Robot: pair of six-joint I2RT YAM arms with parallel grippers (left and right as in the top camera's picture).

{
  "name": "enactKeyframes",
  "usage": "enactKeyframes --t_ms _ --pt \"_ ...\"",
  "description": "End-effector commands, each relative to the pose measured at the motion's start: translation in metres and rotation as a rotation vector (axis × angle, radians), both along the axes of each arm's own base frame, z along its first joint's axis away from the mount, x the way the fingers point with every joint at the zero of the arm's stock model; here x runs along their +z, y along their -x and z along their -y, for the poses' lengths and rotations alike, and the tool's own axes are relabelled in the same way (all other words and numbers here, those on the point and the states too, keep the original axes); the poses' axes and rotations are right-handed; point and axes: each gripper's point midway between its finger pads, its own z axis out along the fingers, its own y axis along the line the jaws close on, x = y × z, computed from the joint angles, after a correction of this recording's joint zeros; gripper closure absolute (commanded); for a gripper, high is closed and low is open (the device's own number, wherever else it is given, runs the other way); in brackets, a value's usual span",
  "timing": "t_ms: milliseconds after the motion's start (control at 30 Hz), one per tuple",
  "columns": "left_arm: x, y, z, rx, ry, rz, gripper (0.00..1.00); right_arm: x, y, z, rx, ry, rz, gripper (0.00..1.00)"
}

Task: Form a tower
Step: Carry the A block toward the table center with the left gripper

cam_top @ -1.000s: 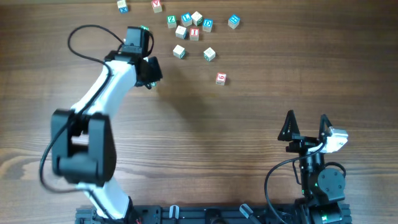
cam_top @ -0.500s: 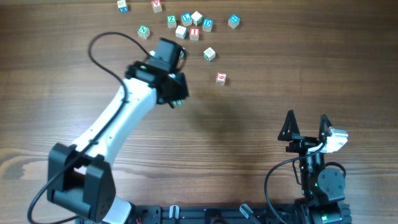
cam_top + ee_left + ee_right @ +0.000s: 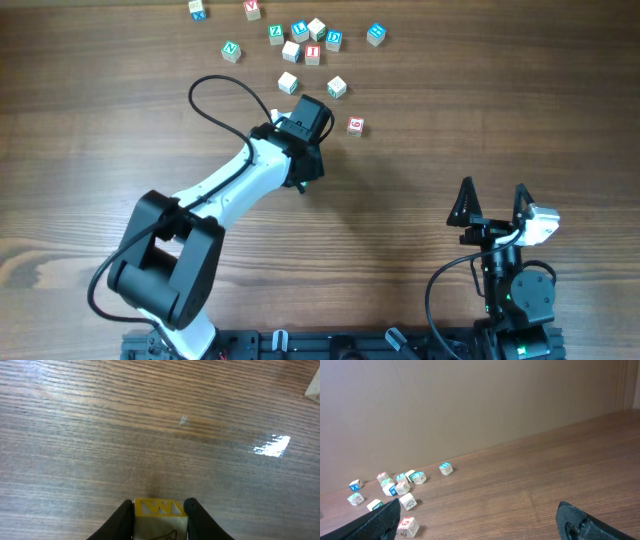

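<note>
Left gripper [image 3: 160,508] clamps a yellow-faced cube [image 3: 158,521] over the table [image 3: 150,435]; its fingertip hold could set it down crooked; near-right, the right gripper [image 3: 493,186] gapes wide

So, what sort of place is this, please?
Probably an indoor robot test bench. A left arm and a right arm are mounted at the edge of a wooden table. Small alphabet cubes lie scattered on it, and a plain wall stands behind.

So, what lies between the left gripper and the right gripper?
Only bare tabletop, per the overhead view; the left gripper is shut on a yellow-faced cube, the right gripper open.
</note>
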Motion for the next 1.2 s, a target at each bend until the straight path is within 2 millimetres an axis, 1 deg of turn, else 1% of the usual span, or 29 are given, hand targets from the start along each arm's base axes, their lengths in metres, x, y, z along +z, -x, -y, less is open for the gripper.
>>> enactKeyframes --t_ms 0,33,133,167,200,233,300,367,400,467,533,633,700,933,1067,1133,1167 --pt "-0.013 0.002 -0.004 0.018 -0.034 -0.013 0.66 0.001 0.000 0.003 -0.015 0.016 0.006 0.00" --pt "-0.013 0.002 -0.004 0.018 -0.033 -0.012 0.62 0.001 0.000 0.003 -0.015 0.015 0.006 0.00" --pt "-0.014 0.002 -0.004 0.017 -0.034 -0.015 0.57 0.001 0.000 0.003 -0.015 0.015 0.006 0.00" --pt "-0.014 0.003 -0.004 0.017 -0.035 -0.017 0.52 0.001 0.000 0.003 -0.015 0.016 0.006 0.00" --pt "-0.014 0.003 -0.004 0.016 -0.031 -0.020 0.44 0.001 0.000 0.003 -0.015 0.015 0.006 0.00" --pt "-0.014 0.004 -0.002 0.014 -0.024 -0.024 0.43 0.001 0.000 0.003 -0.015 0.015 0.007 0.00" --pt "-0.015 0.006 0.000 0.010 -0.013 -0.036 0.43 0.001 0.000 0.003 -0.015 0.015 0.006 0.00" --pt "-0.016 0.011 0.001 0.005 -0.001 -0.058 0.47 0.001 0.000 0.003 -0.015 0.015 0.006 0.00" --pt "-0.017 0.013 0.002 0.003 0.002 -0.069 0.47 0.001 0.000 0.003 -0.015 0.016 0.006 0.00" --pt "-0.017 0.017 0.000 0.002 -0.007 -0.084 0.48 0.001 0.000 0.003 -0.015 0.015 0.006 0.00" --pt "-0.018 0.020 -0.002 0.002 -0.015 -0.096 0.51 0.001 0.000 0.003 -0.015 0.015 0.007 0.00" --pt "-0.018 0.021 -0.002 0.002 -0.017 -0.100 0.51 0.001 0.000 0.003 -0.015 0.015 0.007 0.00" --pt "-0.018 0.020 -0.002 0.002 -0.017 -0.097 0.60 0.001 0.000 0.003 -0.015 0.016 0.006 0.00" --pt "-0.018 0.019 -0.003 -0.002 -0.020 -0.094 0.62 0.001 0.000 0.003 -0.015 0.016 0.007 0.00" --pt "-0.018 0.019 -0.002 -0.053 -0.032 -0.092 0.61 0.001 0.000 0.003 -0.015 0.015 0.007 0.00" --pt "-0.018 0.019 -0.002 -0.074 -0.037 -0.091 0.53 0.001 0.000 0.003 -0.015 0.015 0.007 0.00" --pt "-0.018 0.019 -0.002 -0.078 -0.038 -0.091 0.46 0.001 0.000 0.003 -0.015 0.015 0.006 0.00"
